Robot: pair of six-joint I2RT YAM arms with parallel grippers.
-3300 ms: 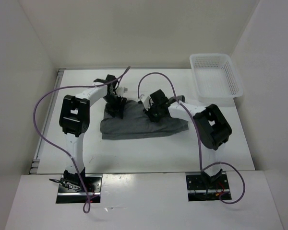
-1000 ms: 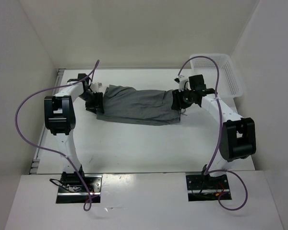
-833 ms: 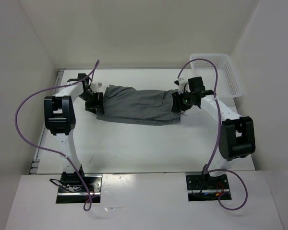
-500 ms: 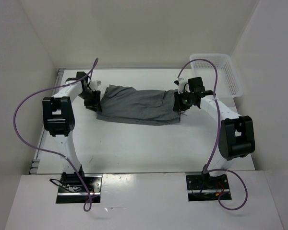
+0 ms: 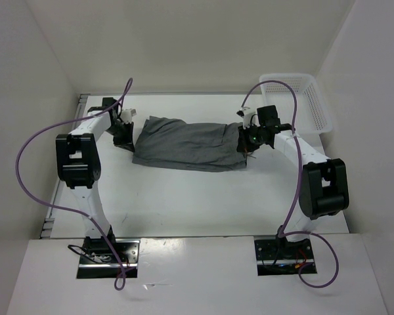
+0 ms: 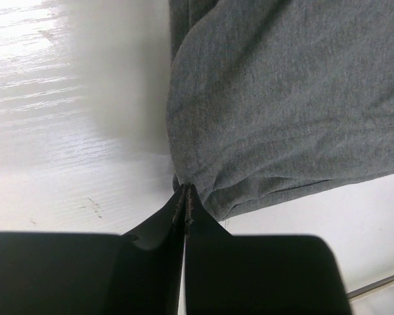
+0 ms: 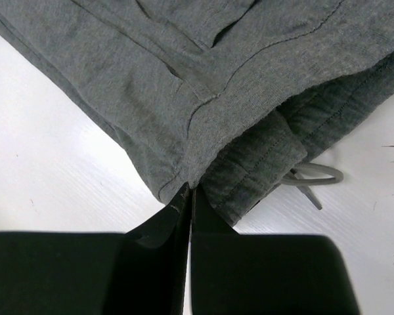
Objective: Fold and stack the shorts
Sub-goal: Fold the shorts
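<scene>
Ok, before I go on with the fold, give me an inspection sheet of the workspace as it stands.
Surface: white table, nothing spilled seen.
Job's things: the shorts lie flat between the two arms, drawstring poking out at the right end.
Clutter: white mesh basket at the far right corner.
Grippers: left gripper and right gripper both have fingers shut, tips at the shorts' edges.
Cables: purple cables loop off both arms, clear of the shorts.
Surroundings: white walls on three sides.
</scene>
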